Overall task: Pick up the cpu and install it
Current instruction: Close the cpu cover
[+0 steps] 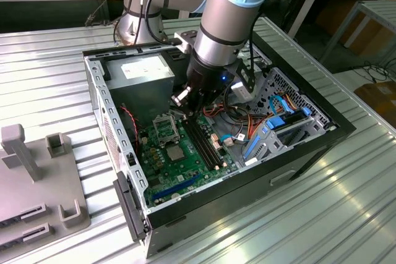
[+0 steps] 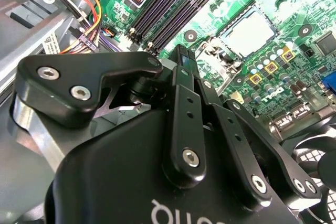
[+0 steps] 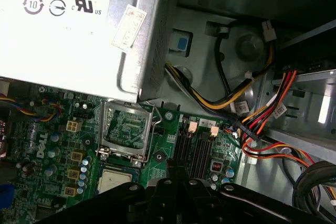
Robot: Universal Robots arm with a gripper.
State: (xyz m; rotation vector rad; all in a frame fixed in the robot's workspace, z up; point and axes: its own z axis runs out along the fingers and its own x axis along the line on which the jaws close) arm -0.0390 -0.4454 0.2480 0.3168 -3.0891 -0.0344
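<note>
Inside the open case, the gripper (image 1: 187,113) hovers at mid-frame in the exterior view, jaws nearly closed and apparently empty; the cpu (image 1: 175,152) lies flat on the motherboard (image 1: 185,165) just below, toward the lower left.

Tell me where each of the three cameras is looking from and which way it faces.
Exterior view: off the arm, above and to one side, looking down at the open computer case on the ribbed metal table; the arm shows.
Second wrist view: rides by the wrist, looks along the hand down at the green motherboard; the hand's black linkage shows.
First wrist view: near the wrist, looks down at the power supply, cables and hinged socket frame; the linkage's edge shows.
Shared: both wrist views show the cpu in its socket.
</note>
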